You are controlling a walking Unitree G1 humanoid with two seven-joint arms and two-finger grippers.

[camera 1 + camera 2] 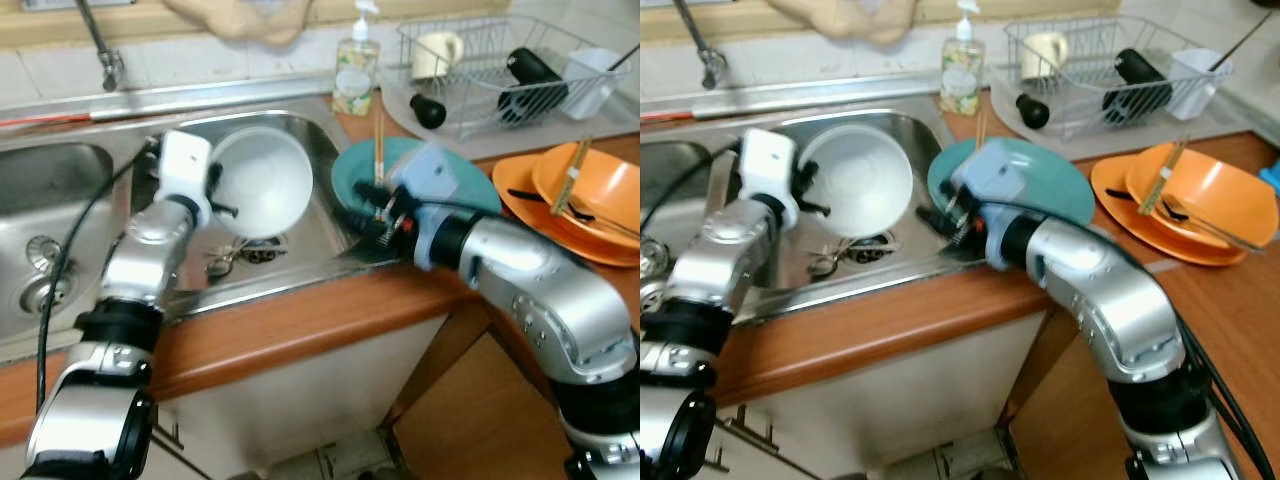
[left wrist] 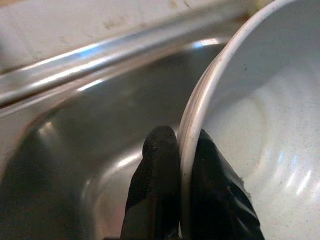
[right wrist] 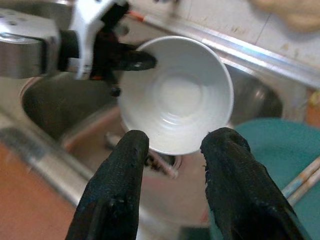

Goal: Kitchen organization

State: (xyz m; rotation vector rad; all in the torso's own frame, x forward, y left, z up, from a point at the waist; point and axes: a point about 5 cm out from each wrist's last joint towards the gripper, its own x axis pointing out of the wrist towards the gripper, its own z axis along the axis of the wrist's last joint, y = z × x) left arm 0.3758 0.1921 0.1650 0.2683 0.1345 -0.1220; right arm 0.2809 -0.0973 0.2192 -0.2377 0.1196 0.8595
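Observation:
My left gripper (image 1: 222, 196) is shut on the rim of a white bowl (image 1: 262, 180), holding it tilted above the steel sink (image 1: 310, 130). In the left wrist view its fingers (image 2: 160, 200) pinch the white bowl (image 2: 260, 125) at the rim, one inside and one outside. My right gripper (image 1: 352, 212) stands open at the sink's right edge, beside a teal plate (image 1: 480, 190) with chopsticks (image 1: 378, 150) on it. In the right wrist view the fingers (image 3: 120, 185) are spread apart, pointing at the white bowl (image 3: 180, 95).
Cutlery lies near the drain (image 1: 240, 255). Orange plates (image 1: 570, 200) with chopsticks are stacked on the right counter. A dish rack (image 1: 500, 70) holds a mug, a black bottle and a white cup. A soap bottle (image 1: 355, 65) and a tap (image 1: 105, 50) stand at the back.

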